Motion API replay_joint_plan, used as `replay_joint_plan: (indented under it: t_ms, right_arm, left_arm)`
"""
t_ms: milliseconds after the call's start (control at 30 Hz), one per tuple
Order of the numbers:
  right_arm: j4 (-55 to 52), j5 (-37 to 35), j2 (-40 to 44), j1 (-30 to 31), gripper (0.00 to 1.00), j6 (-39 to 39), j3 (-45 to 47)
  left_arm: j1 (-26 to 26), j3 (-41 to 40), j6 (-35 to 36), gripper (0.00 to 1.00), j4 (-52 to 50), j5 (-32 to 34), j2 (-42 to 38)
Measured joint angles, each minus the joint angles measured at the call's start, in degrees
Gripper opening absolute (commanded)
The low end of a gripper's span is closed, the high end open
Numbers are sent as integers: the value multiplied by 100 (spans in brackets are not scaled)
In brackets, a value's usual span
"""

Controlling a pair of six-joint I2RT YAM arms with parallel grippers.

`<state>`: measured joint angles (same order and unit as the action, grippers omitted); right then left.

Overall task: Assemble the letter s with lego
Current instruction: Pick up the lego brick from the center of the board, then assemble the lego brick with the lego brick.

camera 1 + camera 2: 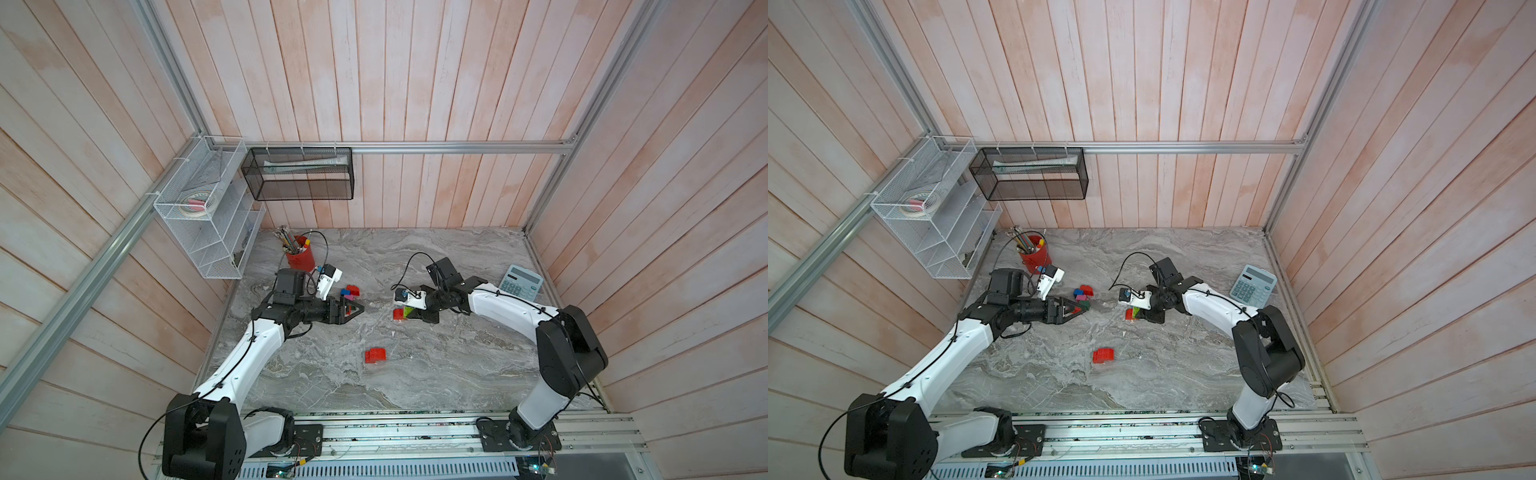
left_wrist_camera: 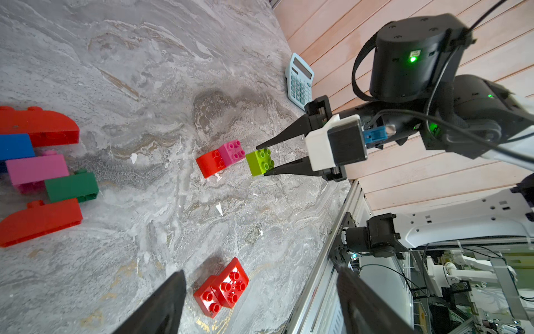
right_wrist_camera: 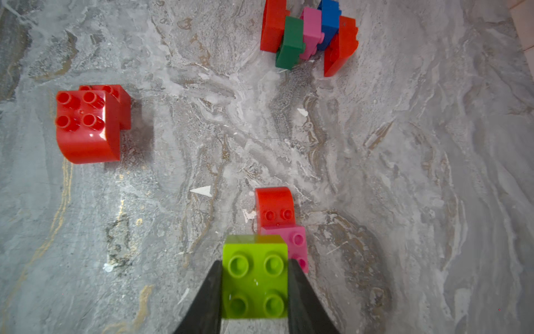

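My right gripper (image 3: 255, 263) is shut on a lime lego brick (image 3: 255, 276), studs facing the wrist camera, a finger on each side. Just past it, a small pink brick (image 3: 294, 243) is joined to a red curved brick (image 3: 274, 206) on the marble table. In both top views this group sits mid-table (image 1: 405, 312) (image 1: 1133, 312). A cluster of two long red, blue, pink and dark green bricks (image 1: 351, 292) (image 2: 43, 173) lies by my left gripper (image 1: 358, 308), which is open and holds nothing. A red brick pair (image 1: 375, 356) (image 2: 221, 287) lies nearer the front.
A pale blue calculator (image 1: 521, 282) rests at the right wall. A red pencil cup (image 1: 300, 257) stands at the back left, behind the left arm. A white wire rack (image 1: 208, 216) and a black mesh basket (image 1: 299, 174) hang on the walls. A metal rail (image 1: 395, 432) borders the front.
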<state>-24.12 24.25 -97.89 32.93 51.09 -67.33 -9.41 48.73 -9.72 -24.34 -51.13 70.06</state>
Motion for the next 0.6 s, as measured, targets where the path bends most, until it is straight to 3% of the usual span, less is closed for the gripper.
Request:
replay_joint_plan:
  t_ms: [600]
  right_arm:
    - [-319, 114, -1038, -127, 21, 295, -833]
  left_arm:
    - [0, -15, -101, 86, 229, -114, 120]
